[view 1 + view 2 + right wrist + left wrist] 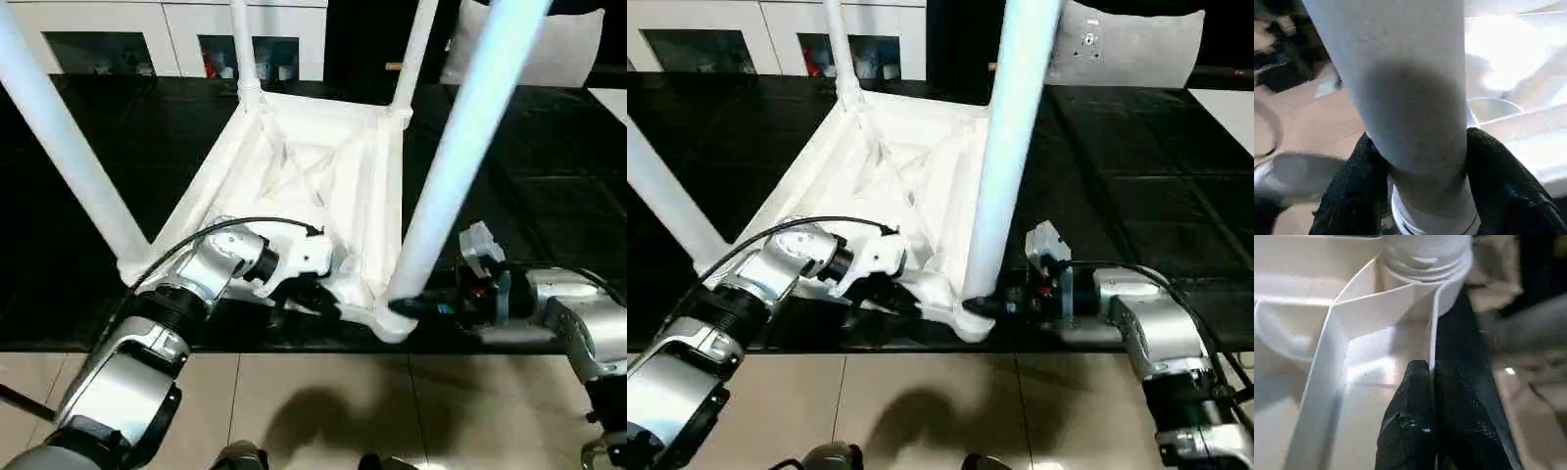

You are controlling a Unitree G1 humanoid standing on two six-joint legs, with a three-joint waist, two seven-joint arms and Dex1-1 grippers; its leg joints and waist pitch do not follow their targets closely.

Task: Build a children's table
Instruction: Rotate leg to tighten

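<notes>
On the left, our left gripper [299, 286] rests at the near edge of the upturned tabletop [323, 166], its jaws clenched together with a thin white rib of the underside pinched or just beside them; the left wrist view does not let us tell which. The tabletop lies ribbed side up on the black surface [549, 176], its near end at the surface's front edge, above the tiled floor [323, 411]. Four legs stand up from its corners: the near left leg [69, 147], the two far ones [245, 49] [416, 49], and the near right leg [470, 147].

On the right, our right gripper [407, 306] is grasping the near right leg at its base, just above the corner socket [387, 318]; the right wrist view shows a black finger [1503, 191] on either side of the tube, both touching it.

What could go wrong, as we judge it: the near corner sits at the very edge of the surface, so a sideways push on the leg could slide the whole table toward the floor. If the leg is not fully seated, a twist or a pull could work it loose or tilt it in its socket. The left jaws, holding so little, may not steady the top enough.

Hidden from us: the tops of all four legs are cut off, and the near left socket is hard to make out behind our left forearm.
</notes>
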